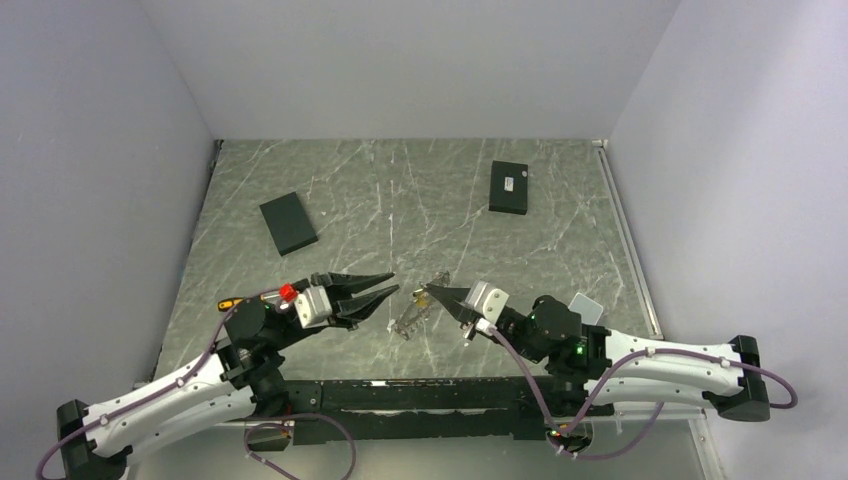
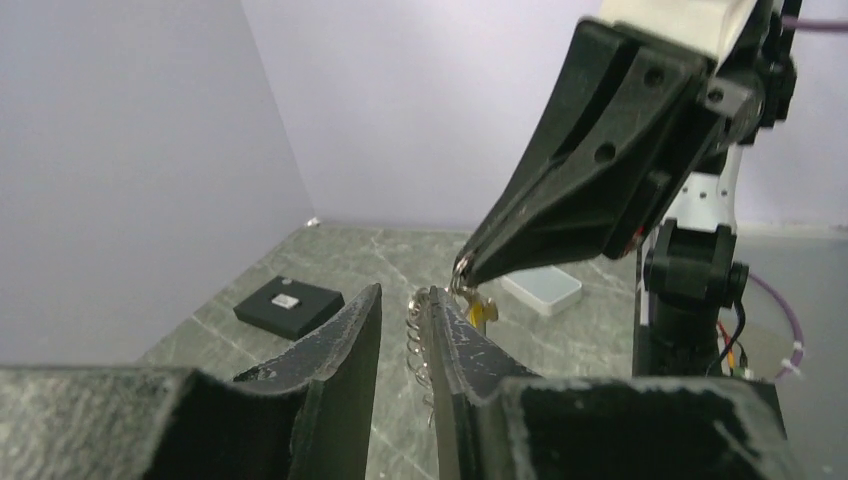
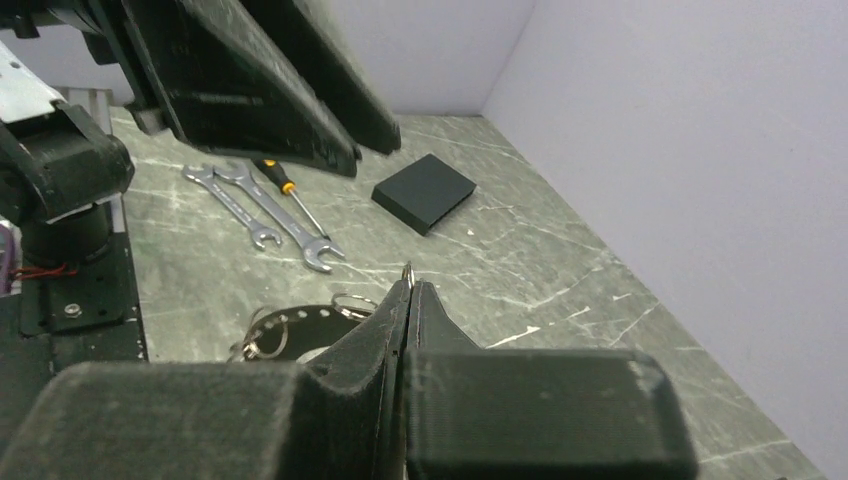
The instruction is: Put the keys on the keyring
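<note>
Right gripper (image 1: pixel 430 293) clamps the keyring (image 2: pixel 461 268); I would centre the half-open left gripper (image 1: pixel 394 287) around its keys (image 2: pixel 420 338) first.

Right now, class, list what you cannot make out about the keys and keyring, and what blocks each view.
Top view: keyring between left gripper and right gripper too small for detail.
Left wrist: its own fingers hide most of the keyring; the hanging key is blurred.
Right wrist: shut fingers cover part of the keyring and all but a sliver of the small ring they pinch.
</note>
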Tool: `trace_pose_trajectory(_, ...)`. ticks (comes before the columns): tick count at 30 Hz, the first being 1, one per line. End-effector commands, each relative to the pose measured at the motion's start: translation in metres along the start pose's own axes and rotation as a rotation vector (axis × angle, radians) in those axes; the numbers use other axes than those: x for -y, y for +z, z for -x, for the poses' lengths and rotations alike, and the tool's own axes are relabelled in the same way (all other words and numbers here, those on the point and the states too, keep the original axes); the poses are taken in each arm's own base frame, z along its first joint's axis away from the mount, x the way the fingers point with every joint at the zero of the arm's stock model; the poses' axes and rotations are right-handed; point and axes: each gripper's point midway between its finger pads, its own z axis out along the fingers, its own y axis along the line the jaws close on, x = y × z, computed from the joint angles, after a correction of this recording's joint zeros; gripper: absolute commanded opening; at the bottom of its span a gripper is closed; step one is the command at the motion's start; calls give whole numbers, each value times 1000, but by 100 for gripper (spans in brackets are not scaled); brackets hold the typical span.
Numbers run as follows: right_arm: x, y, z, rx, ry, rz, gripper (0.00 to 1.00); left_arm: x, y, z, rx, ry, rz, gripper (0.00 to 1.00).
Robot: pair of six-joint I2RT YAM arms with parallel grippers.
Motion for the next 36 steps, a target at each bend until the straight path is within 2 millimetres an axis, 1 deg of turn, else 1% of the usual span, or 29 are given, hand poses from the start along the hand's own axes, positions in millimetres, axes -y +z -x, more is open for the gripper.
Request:
trace_pose_trajectory(1, 2, -2, 25, 93, 72, 7, 0, 5, -2, -13, -88, 65, -52, 29)
trace_pose_trajectory(4, -3, -1, 24, 82, 87, 41, 0, 9, -1, -25, -118, 71, -78, 29)
trace_pose_trajectory(6, -7, 0, 22, 66, 96, 69, 0, 11, 1, -29, -125, 73, -90, 29)
trace_pose_trajectory(9, -15, 1, 18, 37, 107, 112, 0, 14, 4, -30, -113, 73, -108, 28)
trace_pose_trajectory(14, -22, 4, 8, -16, 122, 151, 0, 21, 6, -37, -126, 63, -151, 22)
trace_pose_trajectory(18, -21, 6, 6, -26, 133, 156, 0, 25, 3, -44, -157, 48, -170, 19)
trace_pose_trajectory(22, -17, 7, 2, -38, 135, 158, 0, 24, -5, -46, -156, 40, -149, 19)
trace_pose_trajectory(29, -10, 7, -1, -56, 155, 175, 0, 23, -16, -56, -159, 29, -121, 22)
trace_pose_trajectory(32, -12, 8, 1, -53, 162, 194, 0, 23, -17, -63, -161, 24, -110, 22)
trace_pose_trajectory(36, -19, 10, -1, -68, 168, 238, 0, 21, -15, -67, -139, 14, -91, 24)
